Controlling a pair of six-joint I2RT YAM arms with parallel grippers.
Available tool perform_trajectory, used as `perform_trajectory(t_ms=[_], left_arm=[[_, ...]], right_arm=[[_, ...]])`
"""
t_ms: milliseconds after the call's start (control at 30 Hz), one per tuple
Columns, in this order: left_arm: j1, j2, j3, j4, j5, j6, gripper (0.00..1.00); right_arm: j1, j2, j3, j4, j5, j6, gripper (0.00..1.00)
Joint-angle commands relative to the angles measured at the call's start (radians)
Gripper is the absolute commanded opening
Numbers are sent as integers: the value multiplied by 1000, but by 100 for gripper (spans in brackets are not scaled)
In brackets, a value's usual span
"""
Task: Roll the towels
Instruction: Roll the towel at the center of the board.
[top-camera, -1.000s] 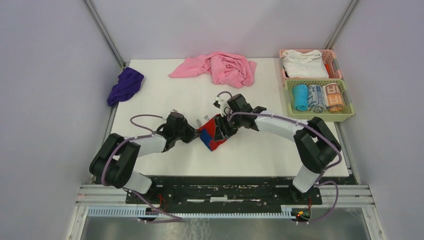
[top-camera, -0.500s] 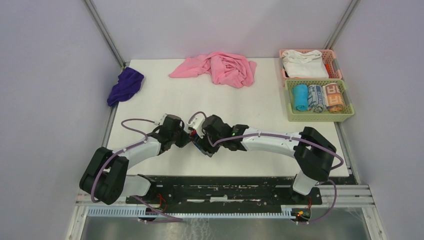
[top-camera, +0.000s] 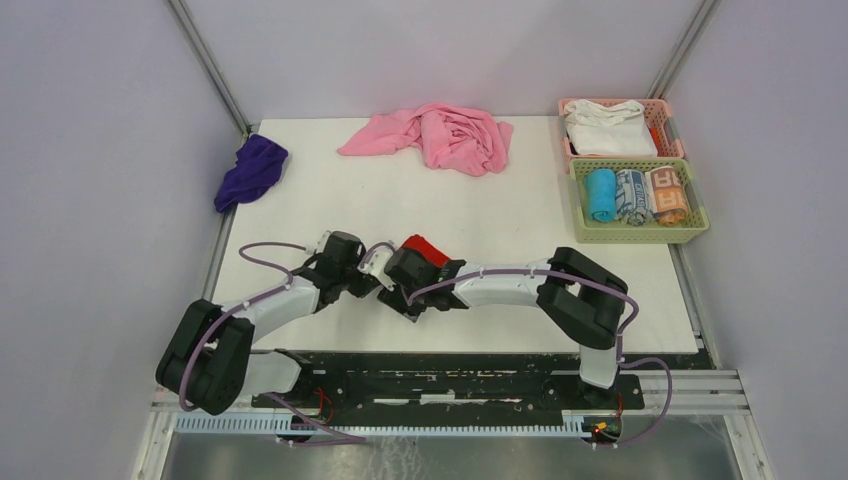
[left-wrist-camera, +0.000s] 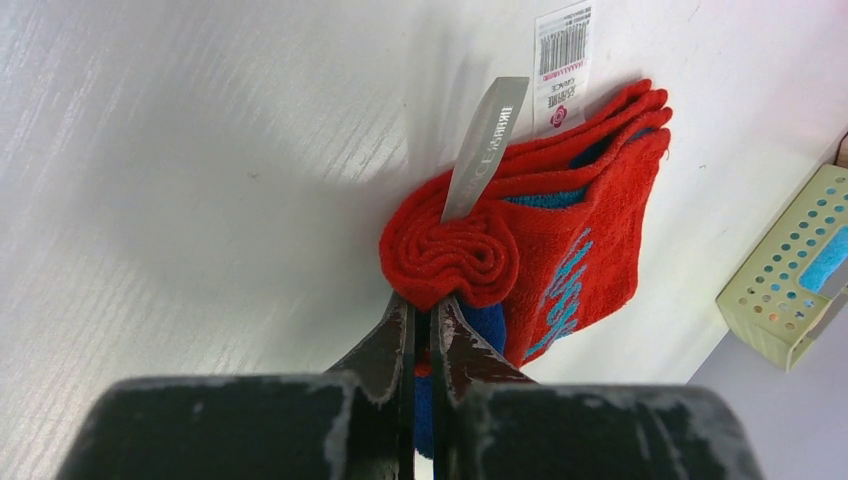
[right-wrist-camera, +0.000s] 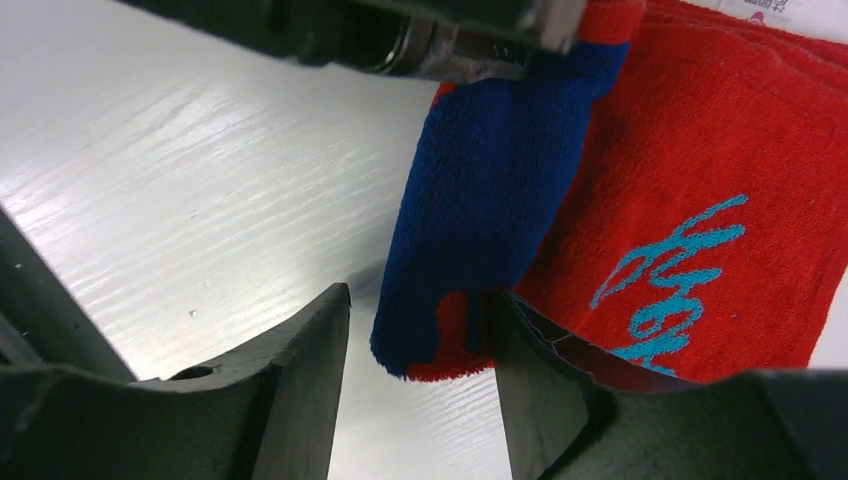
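Observation:
A red towel (top-camera: 424, 247) with a blue side and turquoise lettering lies partly rolled at the near middle of the white table (top-camera: 330, 205). My left gripper (top-camera: 376, 279) is shut on the towel's rolled red end (left-wrist-camera: 450, 255), with white tags sticking out above the roll. My right gripper (top-camera: 405, 293) is open, its fingers on either side of the towel's hanging blue and red corner (right-wrist-camera: 455, 330). The right finger (right-wrist-camera: 535, 390) lies against the red cloth. The left gripper's body (right-wrist-camera: 400, 30) shows at the top of the right wrist view.
A pink towel (top-camera: 440, 135) lies crumpled at the back middle and a purple towel (top-camera: 250, 168) at the left edge. At the right, a green basket (top-camera: 640, 232) holds rolled towels and a pink basket (top-camera: 612, 104) holds a white towel.
My right gripper has swung left and toward the near edge, crossing over the towel. The towel has shifted left and is more rolled. The left gripper has drawn slightly left.

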Motion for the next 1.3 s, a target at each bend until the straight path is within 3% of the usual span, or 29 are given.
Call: perform_trajectory(t_ms=[0,200,333,500,700,800,1033,1267], left_arm=[[1,-47,-17,-13,-7,-54,4],[1,-106,-16,-26,3,-71,6],[4,-137,-14,-36,24,-73,14],[25,-205,-28,-85,30,-57,29],[76,-354,-47,-179,32,-8,64],[81,-422,-52,-225,35,12,75],[83,-504,-141,-186,88,-8,83],[83,-417,-181,-63,137,-20,83]], right_arm=[[9,54,49,13,50,-21,59],[8,81,59,-20,61,-20,52],[-8,70,63,-39,-36,-24,38],[-100,54,74,-51,-357,34,21],[-217,83,94,-10,-775,145,16],[-265,127,107,23,-939,213,15],[-349,236,122,209,-1190,432,15],[-403,325,115,284,-1223,570,15]])
